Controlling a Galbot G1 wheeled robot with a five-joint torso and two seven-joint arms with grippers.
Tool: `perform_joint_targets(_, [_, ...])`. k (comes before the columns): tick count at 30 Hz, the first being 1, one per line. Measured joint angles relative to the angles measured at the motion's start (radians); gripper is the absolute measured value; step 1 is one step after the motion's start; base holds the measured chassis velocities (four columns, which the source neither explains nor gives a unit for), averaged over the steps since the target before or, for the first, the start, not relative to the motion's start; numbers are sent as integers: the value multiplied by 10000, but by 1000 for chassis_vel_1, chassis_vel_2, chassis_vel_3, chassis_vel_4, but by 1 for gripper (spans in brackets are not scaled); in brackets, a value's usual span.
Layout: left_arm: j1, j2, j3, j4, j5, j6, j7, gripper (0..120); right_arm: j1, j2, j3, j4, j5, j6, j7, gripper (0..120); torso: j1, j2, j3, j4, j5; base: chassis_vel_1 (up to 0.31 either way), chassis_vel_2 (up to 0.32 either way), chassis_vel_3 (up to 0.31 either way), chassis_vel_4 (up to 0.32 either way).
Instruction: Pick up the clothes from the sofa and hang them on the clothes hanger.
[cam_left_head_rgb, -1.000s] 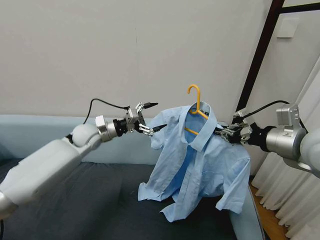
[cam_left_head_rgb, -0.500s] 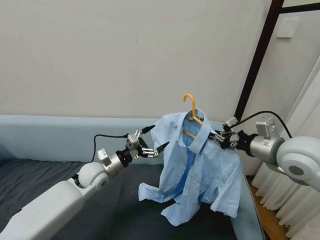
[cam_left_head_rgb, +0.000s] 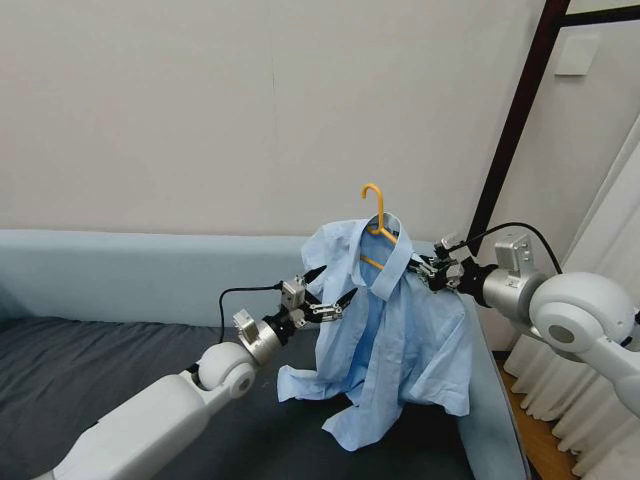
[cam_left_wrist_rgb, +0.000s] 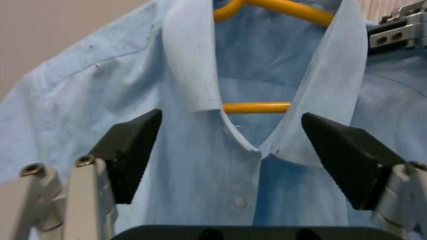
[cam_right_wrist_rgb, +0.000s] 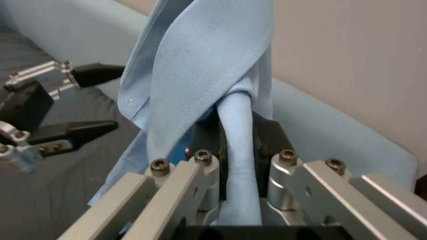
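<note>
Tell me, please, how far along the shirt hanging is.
Done: the shirt sits on the yellow hanger. In hand: the right tool clamps its shoulder, the left tool open before the collar. Left: the hem seems to rest on the sofa.

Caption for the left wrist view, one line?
Open left pincer faces the blue shirt draped on a yellow hanger; right pincer holds the fabric.

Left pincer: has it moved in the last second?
Yes. The left pincer has dropped from in front of the wall to in front of the sofa backrest, open, nearer the shirt.
</note>
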Motion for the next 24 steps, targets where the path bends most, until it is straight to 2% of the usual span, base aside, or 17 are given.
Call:
perform_joint_targets(2, [-39,-272,63,26,-19,36,-268,71,53,-131,38,54,139,-34,47,8,0,0,0,0,0,0,0,0,0])
perform_joint_targets(3, [-39,-272,63,26,-19,36,-268,71,53,-131,38,54,139,-34,47,8,0,0,0,0,0,0,0,0,0])
perform_joint_targets(6, [-26,-408,92,-143,-75,150,-746,56,103,-289,51,156,275,-47,80,8,0,0,0,3,1,0,0,0,0])
perform_joint_targets(8, [-8,-416,104,-209,-115,191,-853,53,158,-319,51,167,324,-52,88,8,0,1,0,4,1,0,0,0,0])
perform_joint_targets(12, [-8,-549,128,-360,-255,325,-1243,34,429,-363,52,247,742,-116,221,8,0,0,0,6,1,0,0,0,0])
perform_joint_targets(13, [-8,-549,128,-360,-255,325,-1243,34,429,-363,52,247,742,-116,221,8,0,0,0,6,1,0,0,0,0])
perform_joint_targets(17, [-560,-815,358,-471,-498,505,-1581,16,861,-533,129,356,2027,-475,783,8,0,1,0,4,0,0,0,0,0])
perform_joint_targets(18, [-560,-815,358,-471,-498,505,-1581,16,861,-533,129,356,2027,-475,783,8,0,1,0,4,0,0,0,0,0])
perform_joint_targets(21, [-1162,-1272,683,-432,-597,676,-2097,3,1133,-764,271,493,2837,-523,1389,8,0,1,0,4,0,0,0,0,0])
perform_joint_targets(24, [-1511,-1512,817,-508,-700,819,-2539,0,1422,-973,383,569,3327,-674,1742,8,0,1,-1,-2,1,0,0,0,0])
